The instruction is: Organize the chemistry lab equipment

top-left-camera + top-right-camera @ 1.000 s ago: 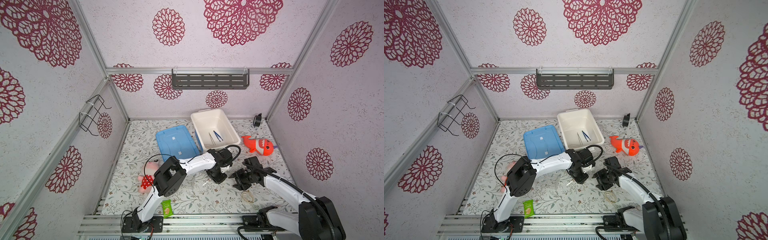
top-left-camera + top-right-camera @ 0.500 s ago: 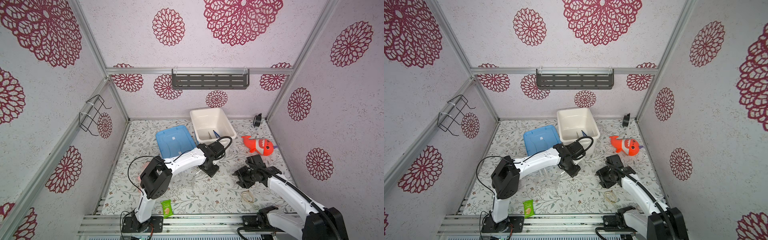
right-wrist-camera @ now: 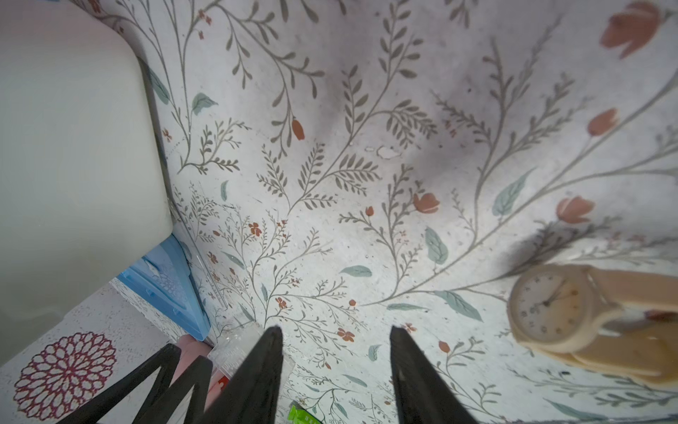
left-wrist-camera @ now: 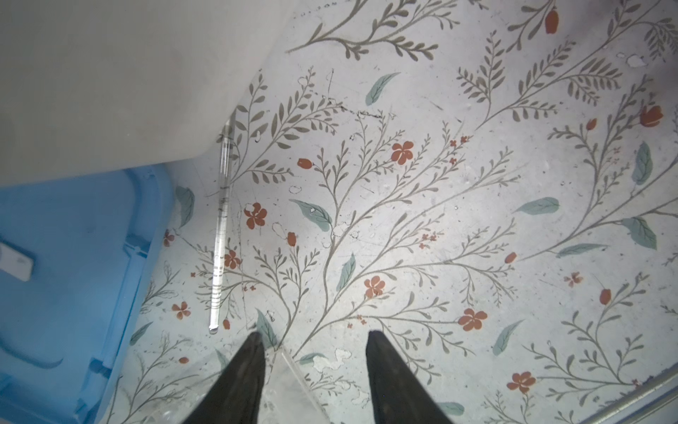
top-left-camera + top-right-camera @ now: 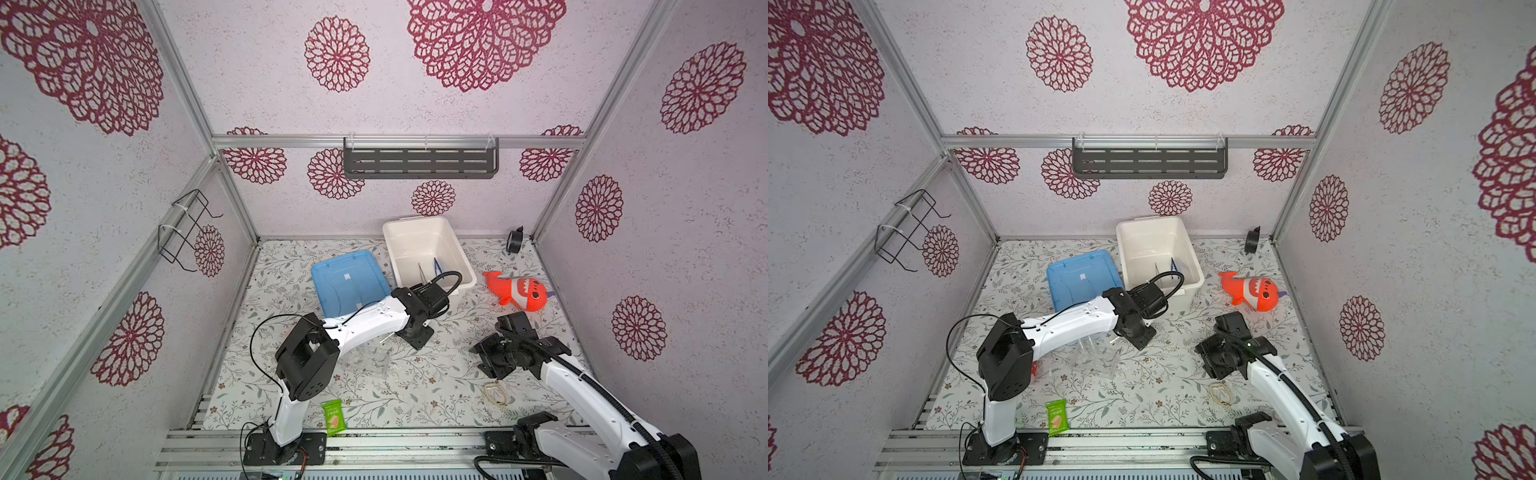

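Beside the blue lid (image 4: 66, 275), the thin clear rod (image 4: 222, 235) may be knocked rolling by the spread, empty left fingers (image 4: 245, 374); right fingers (image 3: 257, 374) are likewise spread, nothing pinched.

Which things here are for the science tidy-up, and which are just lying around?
For the job: clear rod, clear glassware, dark blue tweezers and metal tweezers in the white bin.
Just lying about: orange plush toy, green snack packet, wristwatch.

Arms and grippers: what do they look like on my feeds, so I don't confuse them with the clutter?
The left arm and right arm have white shells with black joint housings. A black cable loops along the left; a ribbed black hose runs along the right. The left gripper and right gripper each have two tapered matte-black fingers.
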You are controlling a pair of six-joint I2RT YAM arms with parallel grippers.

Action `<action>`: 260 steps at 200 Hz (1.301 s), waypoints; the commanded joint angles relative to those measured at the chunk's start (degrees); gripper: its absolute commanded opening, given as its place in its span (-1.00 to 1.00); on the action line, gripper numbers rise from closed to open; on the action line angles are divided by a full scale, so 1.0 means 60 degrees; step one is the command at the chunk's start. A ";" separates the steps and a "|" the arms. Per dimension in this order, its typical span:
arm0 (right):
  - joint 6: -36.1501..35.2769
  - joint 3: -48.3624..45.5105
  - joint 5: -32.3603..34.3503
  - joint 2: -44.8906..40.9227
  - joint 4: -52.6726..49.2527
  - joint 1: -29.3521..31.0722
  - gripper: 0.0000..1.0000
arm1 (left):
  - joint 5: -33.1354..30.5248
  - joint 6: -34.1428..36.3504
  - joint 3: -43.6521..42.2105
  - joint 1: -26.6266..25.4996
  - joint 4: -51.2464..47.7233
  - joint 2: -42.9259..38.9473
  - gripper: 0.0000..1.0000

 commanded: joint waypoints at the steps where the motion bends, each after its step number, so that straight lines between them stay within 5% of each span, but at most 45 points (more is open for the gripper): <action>1: -0.0246 0.0430 0.0233 -0.0004 -0.0423 -0.0035 0.03 | -0.0077 -0.0108 -0.0028 -0.0013 0.0256 -0.0147 -0.03; 84: -0.0610 0.0787 0.0499 0.0119 -0.0420 -0.0039 0.02 | 0.0578 -0.0195 -0.0286 -0.0013 0.0481 -0.1299 -0.03; 189: -0.4094 0.2652 0.1555 0.0304 0.0397 0.0051 0.01 | 0.0585 -0.1295 -0.1013 0.0257 0.0637 -0.3577 0.11; 260: -0.5295 0.4057 0.0882 0.1306 0.1233 -0.0306 -0.03 | 0.0962 -0.2396 -0.2326 0.1220 0.1514 -0.4488 0.23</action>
